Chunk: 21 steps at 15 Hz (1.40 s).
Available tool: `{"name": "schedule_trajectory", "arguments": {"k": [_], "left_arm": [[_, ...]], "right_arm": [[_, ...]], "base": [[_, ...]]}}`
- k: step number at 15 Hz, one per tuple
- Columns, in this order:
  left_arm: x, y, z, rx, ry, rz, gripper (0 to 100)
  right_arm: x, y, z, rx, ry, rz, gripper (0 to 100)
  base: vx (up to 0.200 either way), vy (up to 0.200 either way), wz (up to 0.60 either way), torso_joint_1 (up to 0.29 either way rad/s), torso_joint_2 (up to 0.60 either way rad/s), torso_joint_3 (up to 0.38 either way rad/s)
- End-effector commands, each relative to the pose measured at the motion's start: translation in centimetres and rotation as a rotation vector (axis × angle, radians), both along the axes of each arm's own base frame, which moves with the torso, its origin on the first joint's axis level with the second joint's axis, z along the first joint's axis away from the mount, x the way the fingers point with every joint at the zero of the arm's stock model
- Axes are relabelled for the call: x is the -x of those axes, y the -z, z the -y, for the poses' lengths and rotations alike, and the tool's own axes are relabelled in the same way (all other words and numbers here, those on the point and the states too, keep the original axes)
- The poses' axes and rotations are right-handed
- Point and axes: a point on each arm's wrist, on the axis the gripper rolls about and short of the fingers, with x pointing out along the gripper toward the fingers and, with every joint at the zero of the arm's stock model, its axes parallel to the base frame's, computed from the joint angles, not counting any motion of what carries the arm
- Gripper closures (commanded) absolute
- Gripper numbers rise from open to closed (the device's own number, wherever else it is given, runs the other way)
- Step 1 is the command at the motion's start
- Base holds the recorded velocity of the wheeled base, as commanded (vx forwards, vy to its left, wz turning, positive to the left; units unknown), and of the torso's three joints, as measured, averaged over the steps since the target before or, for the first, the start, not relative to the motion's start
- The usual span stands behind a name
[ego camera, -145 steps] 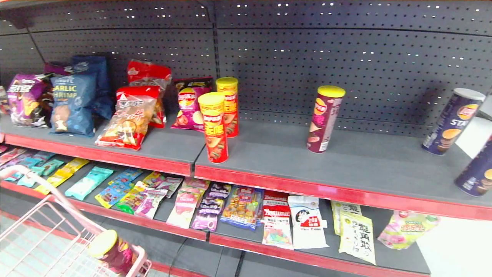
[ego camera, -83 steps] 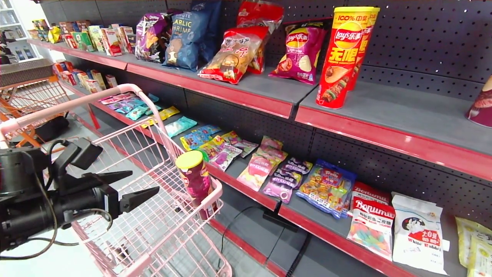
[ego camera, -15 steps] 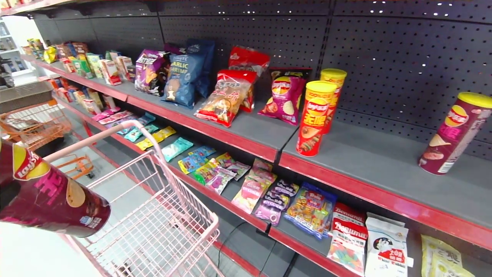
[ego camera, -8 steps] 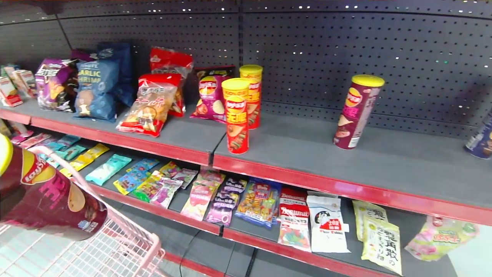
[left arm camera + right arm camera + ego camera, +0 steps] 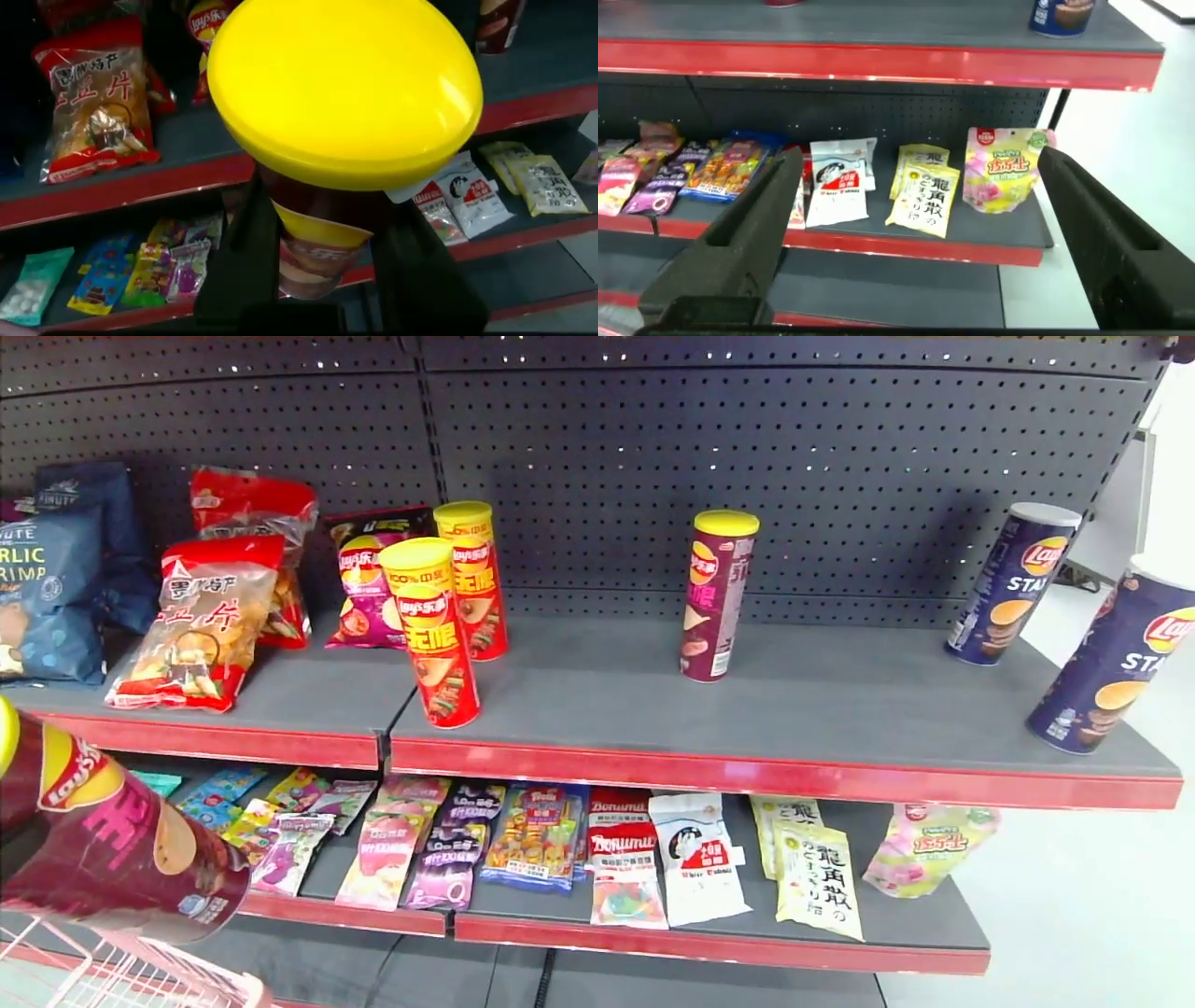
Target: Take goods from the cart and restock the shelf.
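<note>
My left gripper (image 5: 327, 266) is shut on a maroon chip can (image 5: 322, 247) with a yellow lid (image 5: 344, 89); its dark fingers (image 5: 245, 245) press the can's sides. In the head view this held can (image 5: 112, 840) lies tilted at the lower left, above the pink cart's rim (image 5: 131, 971) and in front of the lower shelf. A matching maroon can (image 5: 711, 595) stands upright on the upper grey shelf (image 5: 840, 705). My right gripper (image 5: 915, 243) is open with nothing between its fingers, and faces the lower shelf (image 5: 906, 247) of candy bags.
Two red cans (image 5: 434, 635) stand left of the maroon can, with snack bags (image 5: 201, 625) further left. Two blue cans (image 5: 1013, 583) stand at the shelf's right end. Bare shelf lies on both sides of the maroon can. Flat packets (image 5: 695, 859) cover the lower shelf.
The head camera has swung right, so the shelf contents slid left and the blue cans came into view. The held can stays at the lower left; most of the cart has left the picture.
</note>
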Motion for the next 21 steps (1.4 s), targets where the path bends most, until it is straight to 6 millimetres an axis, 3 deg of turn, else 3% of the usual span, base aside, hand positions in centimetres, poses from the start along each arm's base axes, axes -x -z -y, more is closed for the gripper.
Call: {"name": "schedule_trajectory", "arguments": {"k": [1, 5, 7, 14, 15, 16, 17, 18, 19, 20, 21], "left_arm": [[0.4, -0.1, 0.0, 0.001, 0.001, 0.018, 100], [1.5, 0.1, 0.0, -0.002, 0.002, 0.031, 100], [1.6, 0.1, 0.0, -0.003, 0.002, 0.033, 100], [6.0, 1.7, 0.0, -0.040, 0.024, 0.094, 100], [6.2, 1.8, 0.0, -0.040, 0.023, 0.099, 100], [6.3, 2.0, 0.0, -0.039, 0.022, 0.094, 100], [6.3, 2.1, 0.0, -0.039, 0.022, 0.083, 100], [6.3, 2.2, 0.0, -0.039, 0.022, 0.076, 100], [6.3, 2.2, 0.0, -0.039, 0.022, 0.076, 100], [6.2, 2.4, 0.0, -0.039, 0.016, 0.068, 100], [6.2, 2.4, -0.1, -0.038, -0.002, 0.069, 100]], "right_arm": [[0.0, 0.0, 0.0, 0.000, -0.001, 0.000, 0], [0.0, 0.0, 0.0, 0.000, -0.002, 0.000, 0], [0.0, 0.0, 0.0, 0.000, -0.002, 0.001, 0], [0.0, -0.2, 0.0, 0.026, -0.024, -0.001, 0], [0.2, -3.6, -0.1, 0.024, -0.103, 0.035, 0], [-1.6, -9.7, -0.2, -0.021, -0.135, -0.013, 0], [-4.1, -13.7, -0.3, -0.060, -0.154, -0.041, 0], [-6.3, -16.3, -0.6, -0.015, -0.209, -0.062, 0], [-6.3, -16.3, -0.6, -0.015, -0.209, -0.062, 0], [-10.4, -16.5, -1.9, 0.147, -0.366, -0.139, 0], [-12.8, -16.1, -2.6, 0.150, -0.389, -0.180, 0]], "base": [[0.200, 0.000, 0.00, -0.022, -0.01, 0.007], [0.200, 0.000, 0.00, 0.007, 0.01, 0.002], [0.000, 0.000, 0.00, 0.000, 0.00, 0.000], [0.000, 0.000, 0.00, 0.000, 0.00, 0.000], [0.000, 0.000, 0.00, 0.000, 0.00, 0.000], [0.000, 0.000, 0.00, 0.000, 0.00, 0.000], [0.000, 0.000, 0.00, 0.000, 0.00, 0.000], [0.000, 0.000, 0.00, 0.000, 0.00, 0.000], [0.000, 0.000, 0.00, 0.000, 0.00, 0.000], [0.000, 0.000, 0.00, 0.000, 0.00, 0.000], [0.000, 0.000, 0.00, 0.000, 0.00, 0.000]]}}
